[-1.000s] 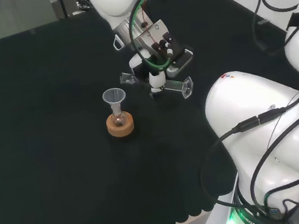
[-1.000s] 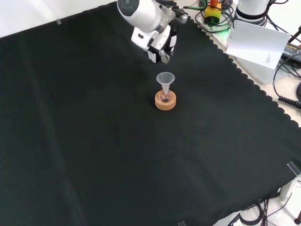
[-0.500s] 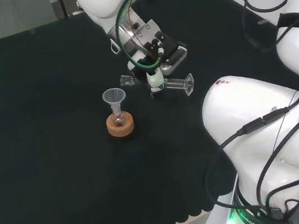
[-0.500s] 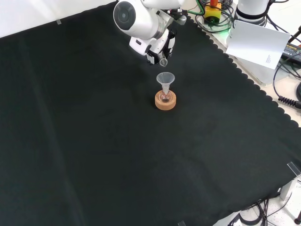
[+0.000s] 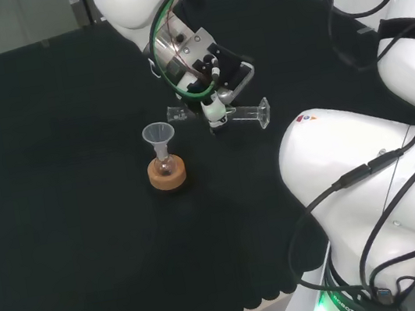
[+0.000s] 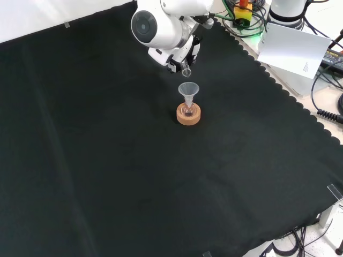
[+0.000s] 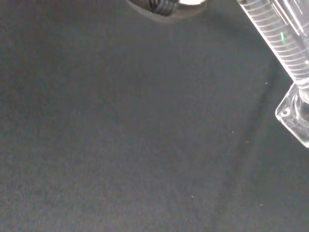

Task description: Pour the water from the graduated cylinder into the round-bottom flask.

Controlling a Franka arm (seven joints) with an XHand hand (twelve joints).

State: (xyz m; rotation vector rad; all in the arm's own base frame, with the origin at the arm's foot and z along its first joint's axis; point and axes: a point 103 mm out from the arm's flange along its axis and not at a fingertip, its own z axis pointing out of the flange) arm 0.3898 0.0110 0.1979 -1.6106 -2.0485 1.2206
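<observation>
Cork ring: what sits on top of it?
A small clear round-bottom flask sits in the cork ring, a clear plastic funnel in its neck. Its contents cannot be made out.

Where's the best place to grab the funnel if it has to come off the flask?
Pinch the funnel by its wide cone, coming straight down from above. It stands upright in the flask on the cork ring, so lift it vertically; its narrow stem is probably too slim to hold.
</observation>
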